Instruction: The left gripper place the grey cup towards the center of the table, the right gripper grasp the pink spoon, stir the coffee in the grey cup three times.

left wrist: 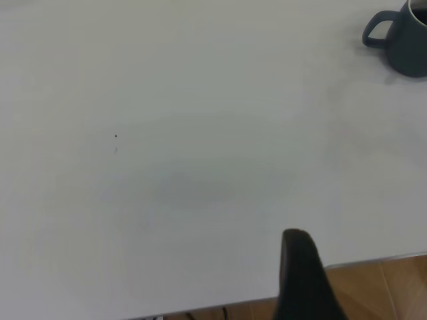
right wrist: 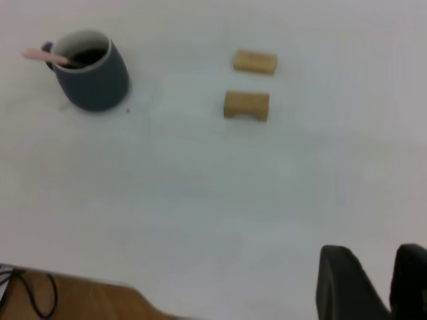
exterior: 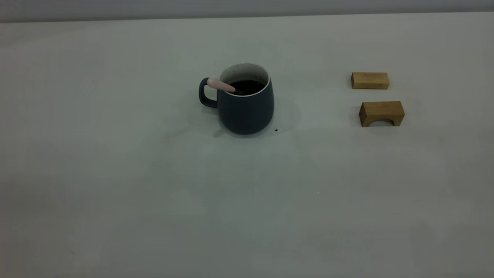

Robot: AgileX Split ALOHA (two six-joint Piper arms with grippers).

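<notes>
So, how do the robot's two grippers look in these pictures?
Only fingers show, in the wrist views. The left gripper appears as one dark, matte black finger with a rounded tip. The right gripper shows two black rounded fingers side by side. No cables or markings are visible on them.
</notes>
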